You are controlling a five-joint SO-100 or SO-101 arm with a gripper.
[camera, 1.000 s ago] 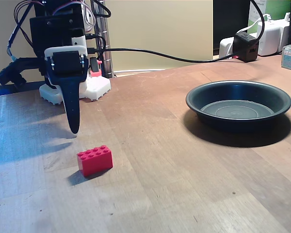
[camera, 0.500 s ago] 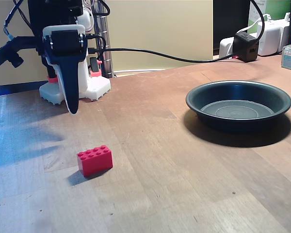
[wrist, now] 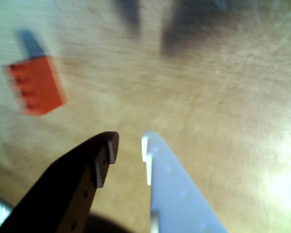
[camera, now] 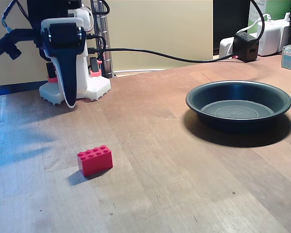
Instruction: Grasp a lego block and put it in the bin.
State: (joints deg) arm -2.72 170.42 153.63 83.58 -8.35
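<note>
On the bench [camera: 184,184], the lego block [camera: 94,160] lies well left of the bin [camera: 238,104]. Behind the block, the hand [camera: 69,99] hangs in the air, its fingers [wrist: 103,158] slightly parted and empty.

No text, label, brand or number can be read on anything in either view.

Blurred red lego block [wrist: 35,85] on wooden table [wrist: 223,97], empty jaws slightly parted below
</note>
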